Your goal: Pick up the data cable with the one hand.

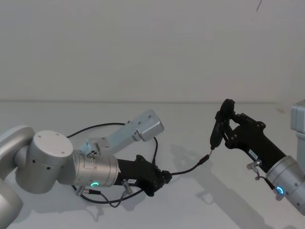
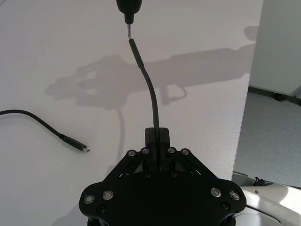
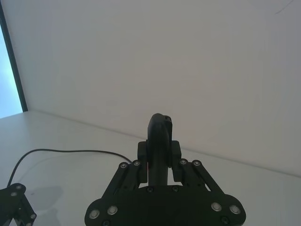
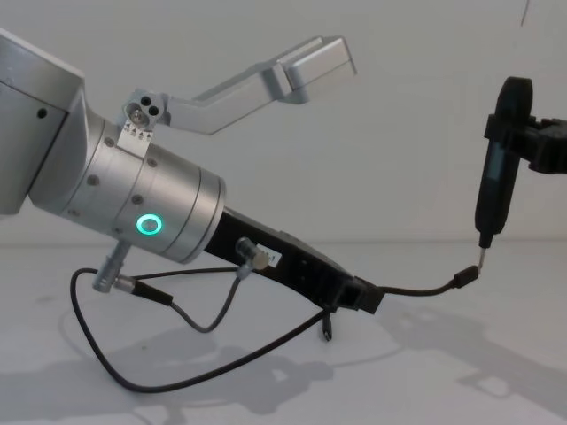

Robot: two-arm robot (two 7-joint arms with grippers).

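Observation:
The data cable (image 1: pixel 188 169) is thin and black. My left gripper (image 1: pixel 164 177) is shut on it a short way from one plug, low over the white table (image 1: pixel 228 205). In the left wrist view the cable (image 2: pixel 149 89) sticks out past the left gripper (image 2: pixel 156 136), its plug just below the metal tip of a black pen-like tool (image 2: pixel 128 7). The cable's other plug (image 2: pixel 75 142) lies on the table. My right gripper (image 1: pixel 225 117) is shut on that tool (image 1: pixel 219 129), held upright and tip down. The chest view shows cable (image 4: pixel 416 289), left gripper (image 4: pixel 359 297) and tool (image 4: pixel 494 186).
A short black lead (image 4: pixel 190 314) with silver plugs hangs under the left wrist. A pale grey part of my right arm (image 1: pixel 298 117) stands at the far right. The table's right edge (image 2: pixel 244 117) drops to a grey floor. A plain white wall stands behind.

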